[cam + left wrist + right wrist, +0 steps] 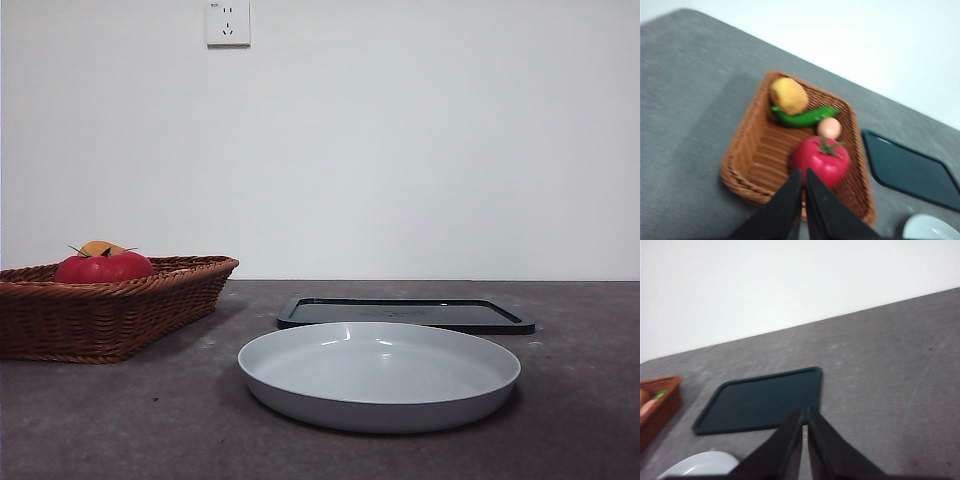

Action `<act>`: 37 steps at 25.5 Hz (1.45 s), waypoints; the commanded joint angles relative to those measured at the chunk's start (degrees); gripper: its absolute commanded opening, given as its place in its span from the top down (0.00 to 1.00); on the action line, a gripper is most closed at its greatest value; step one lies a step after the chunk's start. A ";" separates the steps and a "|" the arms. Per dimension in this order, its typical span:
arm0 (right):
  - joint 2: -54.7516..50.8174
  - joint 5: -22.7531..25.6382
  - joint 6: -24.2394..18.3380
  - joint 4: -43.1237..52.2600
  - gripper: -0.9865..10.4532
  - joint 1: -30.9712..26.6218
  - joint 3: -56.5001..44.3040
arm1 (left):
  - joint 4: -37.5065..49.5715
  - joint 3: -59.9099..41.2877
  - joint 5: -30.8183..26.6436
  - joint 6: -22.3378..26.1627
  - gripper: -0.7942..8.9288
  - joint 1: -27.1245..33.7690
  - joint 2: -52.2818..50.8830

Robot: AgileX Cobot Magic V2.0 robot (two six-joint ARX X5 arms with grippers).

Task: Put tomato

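Observation:
The glossy red tomato (820, 159) with a green calyx lies in a brown wicker basket (747, 160). In the front view the tomato (104, 267) peeks over the rim of the basket (110, 310) at the left. My left gripper (803, 175) hovers in front of the basket's near side, shut and empty, just short of the tomato. My right gripper (804, 415) hangs shut and empty short of the dark tray (760, 400). Neither arm shows in the front view.
The basket also holds a yellow-brown potato-like item (788, 95), a green pepper (804, 116) and a small peach ball (829, 128). A grey round plate (380, 375) sits front centre, with the dark flat tray (405, 313) behind it.

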 commanded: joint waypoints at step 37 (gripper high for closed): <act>37.86 -17.90 -19.39 -39.45 0.87 16.02 41.48 | -39.58 38.64 16.55 25.68 0.74 -9.99 30.16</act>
